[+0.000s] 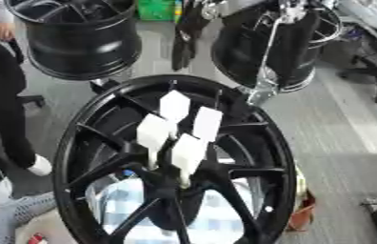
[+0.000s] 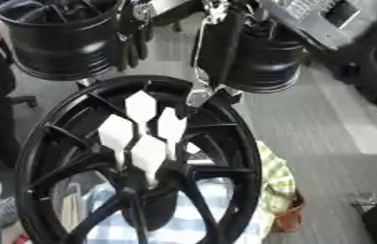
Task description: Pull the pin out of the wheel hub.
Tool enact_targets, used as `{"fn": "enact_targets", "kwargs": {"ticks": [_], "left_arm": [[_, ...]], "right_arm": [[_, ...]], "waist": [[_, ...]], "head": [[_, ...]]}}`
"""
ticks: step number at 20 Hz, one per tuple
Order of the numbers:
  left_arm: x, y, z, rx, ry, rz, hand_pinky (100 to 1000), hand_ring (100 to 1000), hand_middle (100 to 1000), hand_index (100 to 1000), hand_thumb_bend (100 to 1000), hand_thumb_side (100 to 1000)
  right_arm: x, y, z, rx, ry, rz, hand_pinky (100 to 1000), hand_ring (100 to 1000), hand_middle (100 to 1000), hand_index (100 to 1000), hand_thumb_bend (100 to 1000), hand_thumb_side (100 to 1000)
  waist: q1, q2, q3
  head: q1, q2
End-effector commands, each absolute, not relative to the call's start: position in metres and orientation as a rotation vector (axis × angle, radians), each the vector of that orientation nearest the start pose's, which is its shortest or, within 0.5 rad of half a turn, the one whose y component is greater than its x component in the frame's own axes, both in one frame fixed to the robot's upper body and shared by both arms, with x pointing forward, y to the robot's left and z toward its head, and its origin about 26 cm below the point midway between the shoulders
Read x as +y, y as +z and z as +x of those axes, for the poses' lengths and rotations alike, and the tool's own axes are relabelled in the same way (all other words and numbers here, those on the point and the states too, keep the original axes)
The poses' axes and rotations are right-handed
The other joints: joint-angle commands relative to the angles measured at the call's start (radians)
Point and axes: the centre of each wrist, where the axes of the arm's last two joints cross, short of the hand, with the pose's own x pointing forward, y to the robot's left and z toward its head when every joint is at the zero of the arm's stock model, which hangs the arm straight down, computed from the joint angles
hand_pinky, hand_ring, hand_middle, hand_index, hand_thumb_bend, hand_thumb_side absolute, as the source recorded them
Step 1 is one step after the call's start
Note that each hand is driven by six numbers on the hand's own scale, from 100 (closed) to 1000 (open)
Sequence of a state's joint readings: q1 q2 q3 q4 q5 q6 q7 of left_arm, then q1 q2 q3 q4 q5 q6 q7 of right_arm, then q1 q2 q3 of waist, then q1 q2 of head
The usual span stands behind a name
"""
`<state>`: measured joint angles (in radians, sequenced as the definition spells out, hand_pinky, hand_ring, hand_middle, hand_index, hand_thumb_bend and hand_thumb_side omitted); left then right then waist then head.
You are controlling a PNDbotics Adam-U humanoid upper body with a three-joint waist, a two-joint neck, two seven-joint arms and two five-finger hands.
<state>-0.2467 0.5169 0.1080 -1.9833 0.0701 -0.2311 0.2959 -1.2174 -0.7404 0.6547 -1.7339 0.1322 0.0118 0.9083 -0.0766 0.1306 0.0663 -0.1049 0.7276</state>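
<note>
- Standing upright from the wheel hub (image 1: pixel 175 181), four white-headed pins (image 1: pixel 175 106) cluster at its centre.
- One robot hand visible at the top, mostly open; the other hand and its finger state cannot be told.

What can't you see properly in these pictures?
- Arms: both views show only arm parts at the top, the rest cut off by the edge.
- White pins in the wheel hub: their lower ends are hidden behind the black spokes.
- Big wheel: its bottom is cut off by the lower edge.
</note>
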Motion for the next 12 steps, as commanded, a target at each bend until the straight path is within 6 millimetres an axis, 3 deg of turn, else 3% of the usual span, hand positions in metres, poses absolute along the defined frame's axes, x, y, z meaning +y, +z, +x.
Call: {"fn": "enact_targets", "kwargs": {"ticks": [1, 12], "left_arm": [[0.318, 0.222, 0.290, -2.532, -0.138, 0.431, 743, 842, 737, 859, 300, 629], [0.315, 0.222, 0.291, -2.534, -0.139, 0.415, 742, 843, 738, 858, 294, 635]], "right_arm": [[-0.140, 0.366, 0.339, 1.831, -2.926, 0.483, 852, 773, 712, 798, 558, 168], [-0.153, 0.339, 0.365, 1.804, -2.979, 0.442, 848, 770, 703, 791, 518, 131]], "waist": [[0.004, -0.008, 0.001], [0.007, 0.009, 0.008]], "head": [[0.007, -0.010], [0.009, -0.017]]}}
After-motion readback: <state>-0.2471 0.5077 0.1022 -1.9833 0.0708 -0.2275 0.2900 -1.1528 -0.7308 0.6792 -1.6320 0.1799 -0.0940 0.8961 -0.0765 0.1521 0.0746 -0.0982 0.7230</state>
